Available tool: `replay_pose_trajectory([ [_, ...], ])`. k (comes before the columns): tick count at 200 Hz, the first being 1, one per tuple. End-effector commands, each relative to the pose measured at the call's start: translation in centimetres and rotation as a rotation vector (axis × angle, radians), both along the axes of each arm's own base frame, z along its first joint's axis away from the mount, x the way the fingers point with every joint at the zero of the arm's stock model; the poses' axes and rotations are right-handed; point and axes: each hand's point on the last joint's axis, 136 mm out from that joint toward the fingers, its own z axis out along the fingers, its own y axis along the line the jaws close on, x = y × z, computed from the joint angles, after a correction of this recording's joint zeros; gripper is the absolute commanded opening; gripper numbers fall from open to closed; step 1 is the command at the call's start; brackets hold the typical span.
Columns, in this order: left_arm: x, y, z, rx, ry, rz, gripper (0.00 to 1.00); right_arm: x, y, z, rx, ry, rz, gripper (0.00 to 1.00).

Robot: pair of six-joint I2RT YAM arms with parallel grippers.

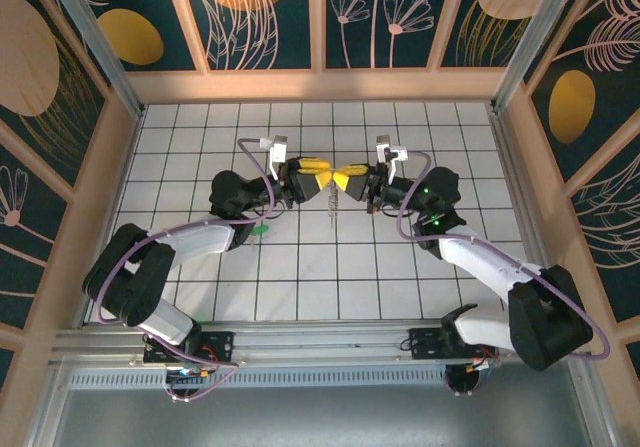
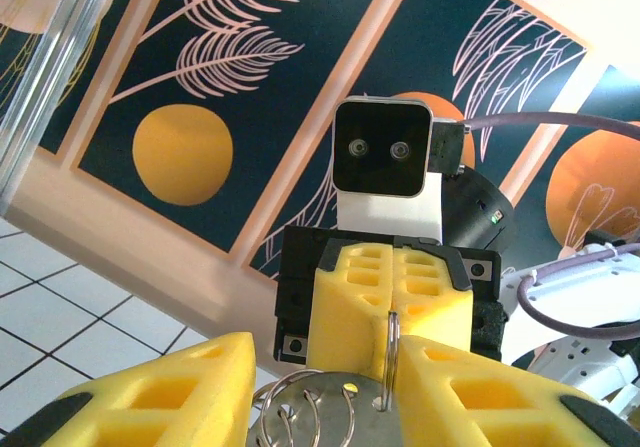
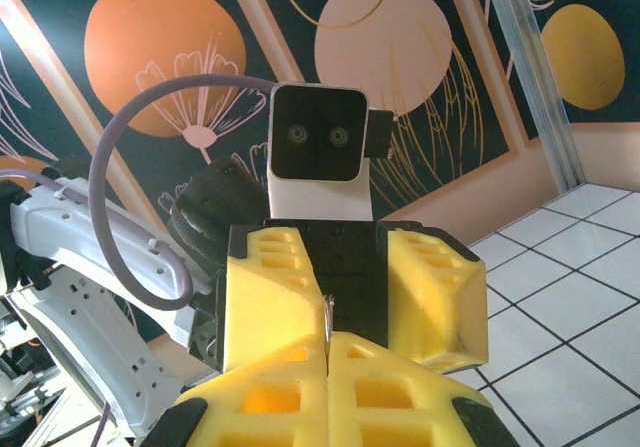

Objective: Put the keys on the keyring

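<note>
Both grippers meet tip to tip above the middle of the tiled table. My left gripper [image 1: 318, 175] [image 2: 340, 392] has its yellow fingers [image 2: 170, 387] partly apart, still closing around a flat silvery key [image 2: 350, 415] with wire loops lying on it. A thin upright keyring [image 2: 390, 342] passes through a hole in that key. My right gripper [image 1: 348, 179] [image 3: 328, 342] is shut on the keyring [image 3: 327, 313], seen edge-on between its pads. Small silvery bits [image 1: 333, 207] hang below the meeting point. A green-headed key [image 1: 260, 230] lies on the table under my left arm.
The white tiled table [image 1: 330, 267] is boxed in by wooden-framed patterned walls [image 1: 320, 17] at the back and both sides. The arm bases stand on the rail [image 1: 320, 342] at the near edge. Purple cables [image 1: 410, 222] loop beside each wrist.
</note>
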Motion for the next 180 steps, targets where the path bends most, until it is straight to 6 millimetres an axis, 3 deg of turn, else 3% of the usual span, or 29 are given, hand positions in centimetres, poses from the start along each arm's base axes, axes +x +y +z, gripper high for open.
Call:
replay_pose_trajectory([
  [1,-0.4,0.4,1.8,-0.039,-0.071,0.021,0.4,-0.1,0.1,1.1,0.016,-0.054,-0.003,0.0],
  [73,-0.6,0.4,2.1,-0.035,-0.083,0.011,0.32,0.3,0.1,0.8,0.01,-0.042,-0.012,0.0],
  [180,-1.1,-0.5,1.2,0.002,-0.079,-0.032,0.04,0.7,0.3,0.8,0.011,-0.037,-0.014,0.0],
])
